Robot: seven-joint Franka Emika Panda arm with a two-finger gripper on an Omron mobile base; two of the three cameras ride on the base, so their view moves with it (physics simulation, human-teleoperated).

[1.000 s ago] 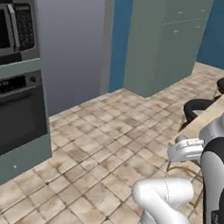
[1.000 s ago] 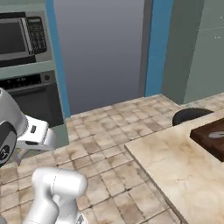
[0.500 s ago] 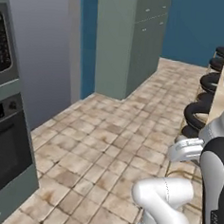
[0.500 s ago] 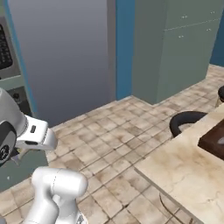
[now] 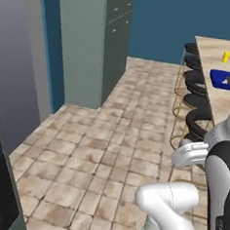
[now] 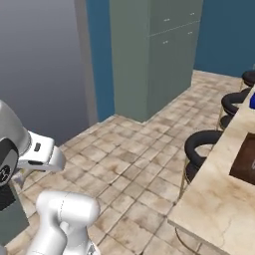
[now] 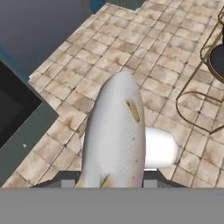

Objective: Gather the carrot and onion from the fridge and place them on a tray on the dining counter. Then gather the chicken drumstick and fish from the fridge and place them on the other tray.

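End effector (image 7: 113, 183) clamped on fish (image 7: 114, 135); transport step; next: reach dark tray (image 6: 245, 160) on tabletop (image 6: 219, 209), release.

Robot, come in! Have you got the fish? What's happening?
End effector shut on the fish. Fish over tiled floor, not yet at dining counter. Stools line the counter edge.

Dining counter (image 5: 215, 71): blue tray (image 5: 224, 79), yellow item (image 5: 225, 57); stools (image 5: 195, 79) on floor (image 5: 109, 150).
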